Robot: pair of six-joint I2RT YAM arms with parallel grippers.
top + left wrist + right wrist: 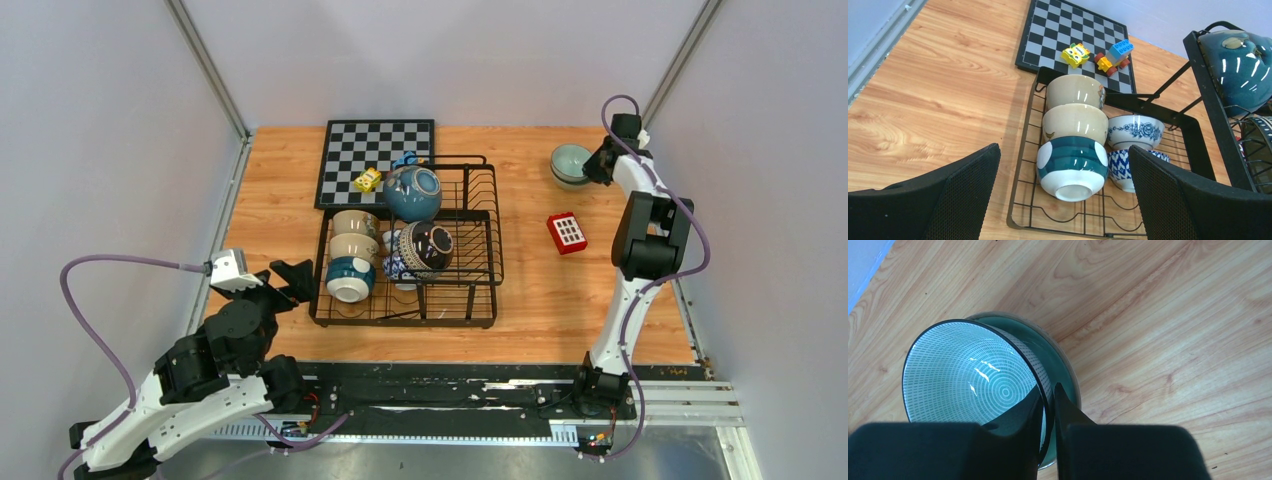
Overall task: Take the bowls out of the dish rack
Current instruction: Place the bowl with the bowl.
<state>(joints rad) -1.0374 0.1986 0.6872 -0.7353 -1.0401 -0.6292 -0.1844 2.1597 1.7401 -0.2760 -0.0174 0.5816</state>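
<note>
Wooden table from above w/ a black wire dish rack (480, 295) at centre. To the right of the rack and further back, well apart from it, we see two nested bowls: a pale ringed bowl (968, 385) that seems to sit tilted inside a darker green bowl (1065, 365). The right gripper (1050, 390) is pinched across the ringed bowl's near rim, one finger inside, one outside. Just left of the rack, near its front corner, the left gripper (1063, 150) hangs w/ jaws spread wide, holding nothing. It faces a blue-banded bowl (1073, 167) lying on its side in the rack's left row, w/ two beige bowls (1075, 122) touching behind it. Several other bowls fill the rack's middle.

Risks, in our view:
- The ringed bowl isn't seated flat, so letting go may make it rock or clink vs. the green one.
- Lifting before the fingers part would drag it back out.
- The left row is packed tight, so grabbing the banded bowl may shove the beige ones.
</note>
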